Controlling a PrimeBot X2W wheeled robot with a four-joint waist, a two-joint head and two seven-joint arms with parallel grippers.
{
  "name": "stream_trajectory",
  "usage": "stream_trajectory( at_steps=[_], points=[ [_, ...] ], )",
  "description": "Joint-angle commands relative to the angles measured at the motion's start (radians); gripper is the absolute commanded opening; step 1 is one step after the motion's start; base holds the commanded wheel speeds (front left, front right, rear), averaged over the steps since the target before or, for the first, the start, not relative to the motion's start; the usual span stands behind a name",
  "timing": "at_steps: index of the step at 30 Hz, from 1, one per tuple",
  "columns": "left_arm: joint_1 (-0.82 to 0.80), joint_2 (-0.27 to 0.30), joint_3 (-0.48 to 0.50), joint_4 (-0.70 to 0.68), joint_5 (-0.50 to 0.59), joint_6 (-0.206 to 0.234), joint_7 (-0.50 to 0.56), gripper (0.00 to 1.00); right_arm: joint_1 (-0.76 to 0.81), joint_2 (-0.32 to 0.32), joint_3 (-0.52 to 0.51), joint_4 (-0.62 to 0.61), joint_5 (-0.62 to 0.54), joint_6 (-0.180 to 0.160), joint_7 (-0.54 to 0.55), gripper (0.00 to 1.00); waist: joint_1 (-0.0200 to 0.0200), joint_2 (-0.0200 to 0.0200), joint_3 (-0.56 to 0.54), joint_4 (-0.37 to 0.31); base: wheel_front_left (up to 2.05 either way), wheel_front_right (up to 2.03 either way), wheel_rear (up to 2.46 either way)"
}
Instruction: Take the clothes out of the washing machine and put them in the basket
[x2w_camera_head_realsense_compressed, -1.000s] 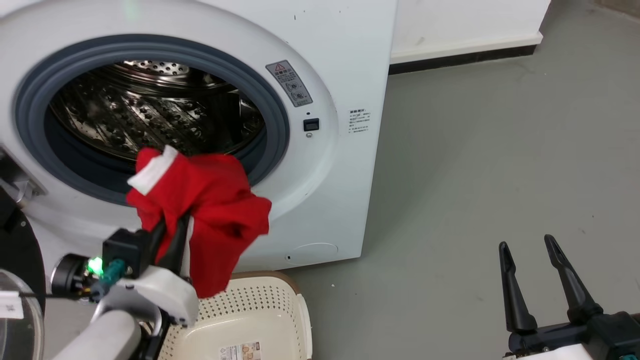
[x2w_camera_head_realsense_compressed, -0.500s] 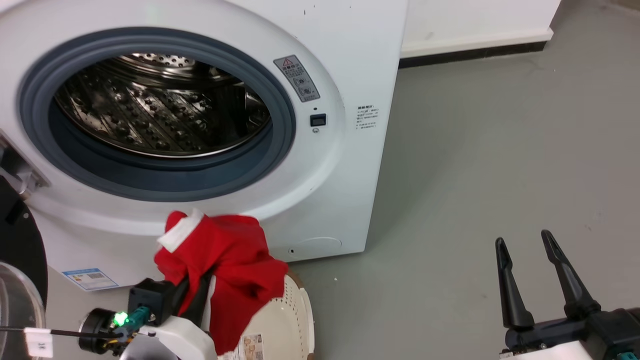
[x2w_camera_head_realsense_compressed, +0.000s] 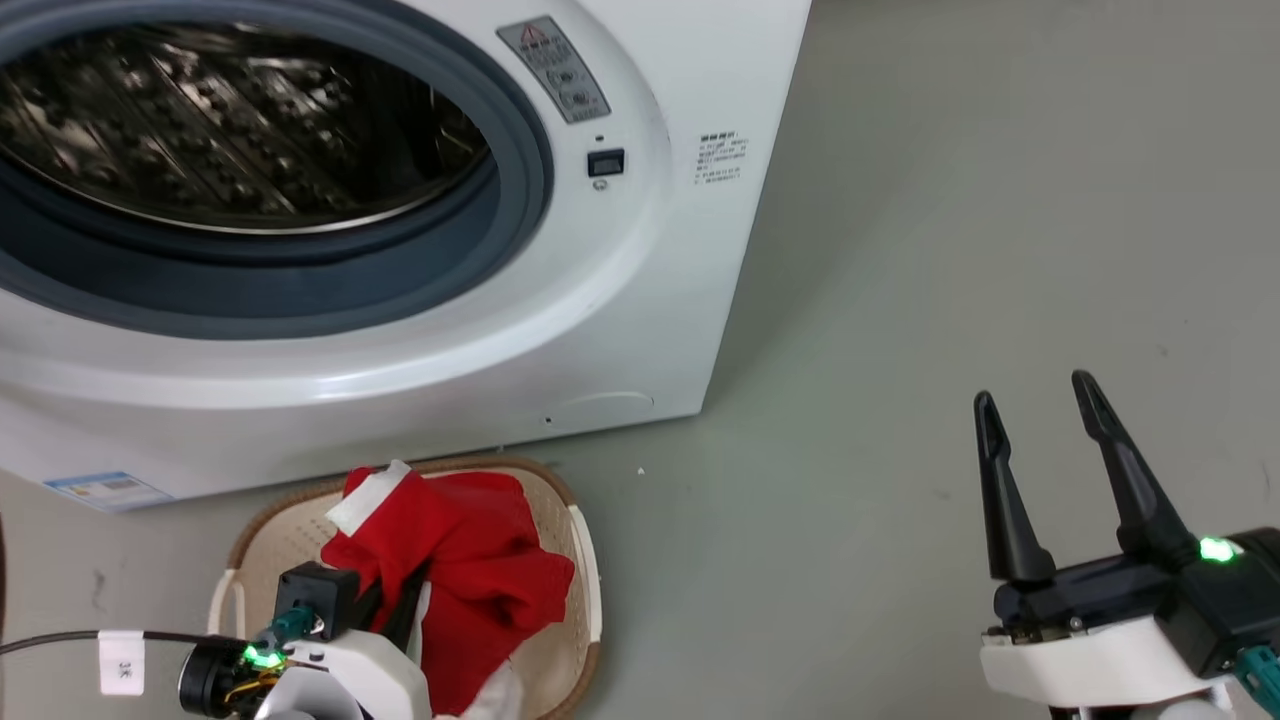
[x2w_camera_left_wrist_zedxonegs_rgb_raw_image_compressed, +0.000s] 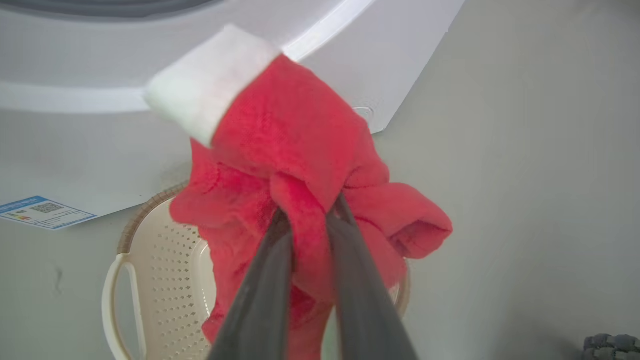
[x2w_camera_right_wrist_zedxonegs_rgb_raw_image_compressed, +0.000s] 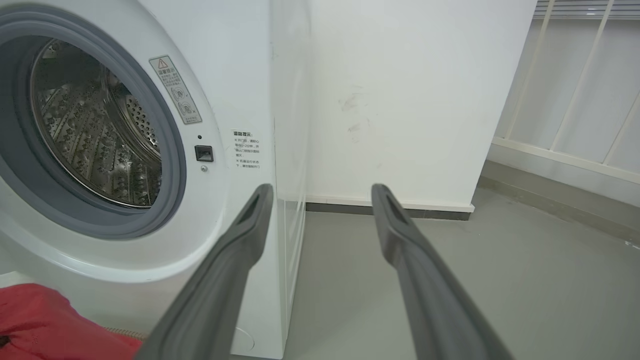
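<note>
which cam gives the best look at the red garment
The left wrist view: the clothes sit centred and large, pinched by the left gripper. The head view has them smaller, over the basket; the right wrist view catches a red corner.

Soft, even, bright light filled every view; the washing machine (x2w_camera_head_realsense_compressed: 640, 300) cast a faint shadow on the floor (x2w_camera_head_realsense_compressed: 900, 250) toward the right claw (x2w_camera_head_realsense_compressed: 1033, 390). The drum (x2w_camera_right_wrist_zedxonegs_rgb_raw_image_compressed: 95, 135) glinted left of that claw. Around the left claw (x2w_camera_left_wrist_zedxonegs_rgb_raw_image_compressed: 310, 205) the clothes (x2w_camera_left_wrist_zedxonegs_rgb_raw_image_compressed: 300, 140) looked soft and its fingers (x2w_camera_left_wrist_zedxonegs_rgb_raw_image_compressed: 260, 300) blurred.
</note>
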Motion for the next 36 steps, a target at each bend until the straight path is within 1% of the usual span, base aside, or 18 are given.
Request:
stream_trajectory(
  at_steps=[1, 6, 17, 23, 29, 33, 36],
  points=[
    [-0.024, -0.008, 0.004, 0.028, 0.004, -0.012, -0.008, 0.0, -0.019, 0.0, 0.002, -0.005, 0.004, -0.001, -0.002, 1.0, -0.0001, 0.0, 0.046, -0.012, 0.0, 0.0, 0.0],
    [-0.085, -0.048, 0.01, 0.173, 0.01, -0.064, -0.014, 0.0, -0.058, 0.0, 0.009, -0.016, 0.011, -0.001, -0.002, 1.0, -0.0001, 0.0, 0.118, -0.025, 0.0, 0.0, 0.0],
    [-0.233, -0.123, 0.019, 0.469, 0.025, -0.162, -0.019, 0.0, -0.139, 0.0, 0.004, -0.044, 0.036, -0.001, -0.002, 1.0, -0.0001, 0.0, 0.285, -0.054, 0.0, 0.0, 0.0],
    [-0.316, -0.161, 0.015, 0.609, 0.027, -0.203, -0.02, 0.0, -0.178, 0.0, -0.007, -0.062, 0.048, -0.001, -0.002, 1.0, -0.0001, 0.0, 0.373, -0.058, 0.0, 0.0, 0.0],
    [-0.387, -0.195, 0.02, 0.729, 0.01, -0.222, -0.001, 0.0, -0.21, 0.0, -0.013, -0.073, 0.055, -0.001, -0.002, 1.0, -0.0001, 0.0, 0.441, -0.058, 0.0, 0.0, 0.0],
    [-0.423, -0.207, 0.025, 0.78, 0.002, -0.214, 0.014, 0.0, -0.228, 0.0, -0.014, -0.08, 0.06, -0.001, -0.002, 1.0, -0.0001, 0.0, 0.477, -0.064, 0.0, 0.0, 0.0],
    [-0.438, -0.21, 0.025, 0.793, 0.003, -0.209, 0.019, 0.0, -0.236, 0.0, -0.015, -0.084, 0.061, -0.001, -0.002, 1.0, -0.0001, 0.0, 0.494, -0.067, 0.0, 0.0, 0.0]
  ],
)
